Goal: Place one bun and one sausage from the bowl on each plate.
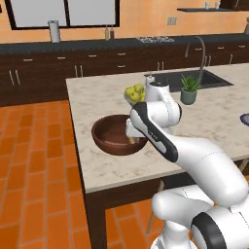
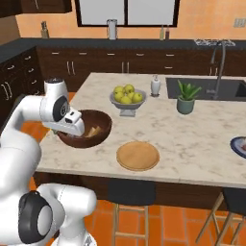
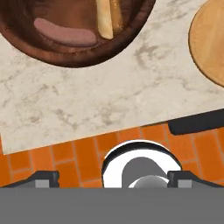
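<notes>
My gripper [image 3: 113, 178] spread wide and empty, sausage [image 3: 64, 35] and bun [image 3: 104, 19] in bowl [image 3: 131, 43] well ahead of my jaws.

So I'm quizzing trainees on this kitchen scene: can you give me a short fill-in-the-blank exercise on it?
1. The sausage lies inside the ___.
2. The plate carries ___ food.
3. The claw is ___, holding nothing.
4. The grey pedestal bowl holds yellow-green ___.

Missing words: bowl; no; open; fruit

White arm [image 1: 204, 165], dark joints, rounded links.
</notes>
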Motion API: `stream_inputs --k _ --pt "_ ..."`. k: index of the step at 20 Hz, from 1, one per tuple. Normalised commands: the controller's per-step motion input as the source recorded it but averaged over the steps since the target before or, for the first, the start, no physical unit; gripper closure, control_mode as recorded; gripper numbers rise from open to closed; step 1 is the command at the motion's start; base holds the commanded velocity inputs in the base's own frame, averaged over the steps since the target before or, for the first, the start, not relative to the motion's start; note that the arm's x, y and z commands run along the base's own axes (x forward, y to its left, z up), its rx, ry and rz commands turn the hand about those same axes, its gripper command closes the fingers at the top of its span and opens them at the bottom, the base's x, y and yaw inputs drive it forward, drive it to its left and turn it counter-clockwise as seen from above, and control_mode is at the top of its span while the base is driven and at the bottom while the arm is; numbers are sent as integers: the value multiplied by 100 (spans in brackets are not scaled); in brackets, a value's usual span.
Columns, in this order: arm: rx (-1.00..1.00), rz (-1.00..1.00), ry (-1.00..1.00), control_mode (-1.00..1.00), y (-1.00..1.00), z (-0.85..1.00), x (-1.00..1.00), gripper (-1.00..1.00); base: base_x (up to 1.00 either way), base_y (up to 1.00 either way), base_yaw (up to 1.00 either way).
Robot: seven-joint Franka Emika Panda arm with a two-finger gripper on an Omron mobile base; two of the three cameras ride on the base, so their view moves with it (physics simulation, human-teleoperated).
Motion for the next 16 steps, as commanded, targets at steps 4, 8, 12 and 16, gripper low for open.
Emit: stream_inputs --k 4,8,12,16 --pt "0 0 0 100 0 0 0 -100 65 31 -13" --pt "0 0 0 100 0 0 0 -100 65 -72 -3" --pt "0 0 7 -100 -71 -18 93 -100 0 0 0" --pt "-10 0 7 -100 -57 -55 97 -100 0 0 0"
